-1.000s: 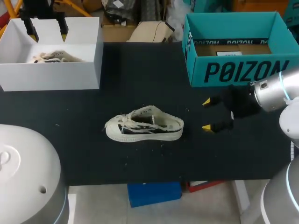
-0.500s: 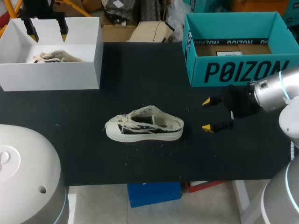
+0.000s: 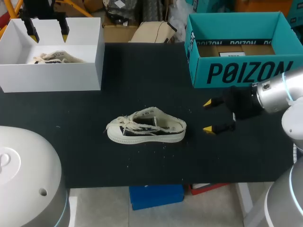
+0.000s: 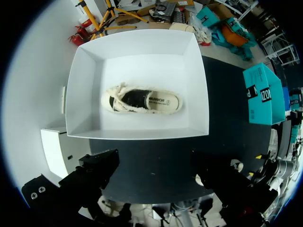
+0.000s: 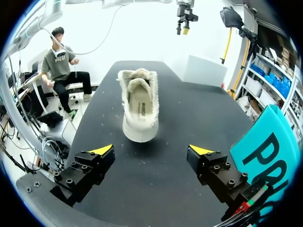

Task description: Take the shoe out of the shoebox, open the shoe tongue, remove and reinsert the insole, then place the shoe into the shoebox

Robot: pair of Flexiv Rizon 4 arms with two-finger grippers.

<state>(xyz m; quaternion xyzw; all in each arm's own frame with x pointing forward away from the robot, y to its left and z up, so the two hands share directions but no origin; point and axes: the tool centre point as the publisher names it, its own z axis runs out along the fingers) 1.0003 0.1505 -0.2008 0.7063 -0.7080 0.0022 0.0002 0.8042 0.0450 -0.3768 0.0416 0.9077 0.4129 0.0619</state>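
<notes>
A robotics lab is showing here: my left arm (image 3: 23, 175) is standing by a black table (image 3: 142, 71) at 8 o'clock, my right arm (image 3: 277, 92) at 3 o'clock, and a white shoebox (image 3: 52, 78) is sitting at 10 o'clock, a teal box (image 3: 236, 73) at 2 o'clock.

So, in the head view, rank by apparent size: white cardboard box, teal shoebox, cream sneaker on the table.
1-2. Teal shoebox and white cardboard box: roughly alike, too close to rank.
3. Cream sneaker on the table: clearly smallest.

Overhead, right wrist — both see shoe (image 3: 147, 128).
</notes>
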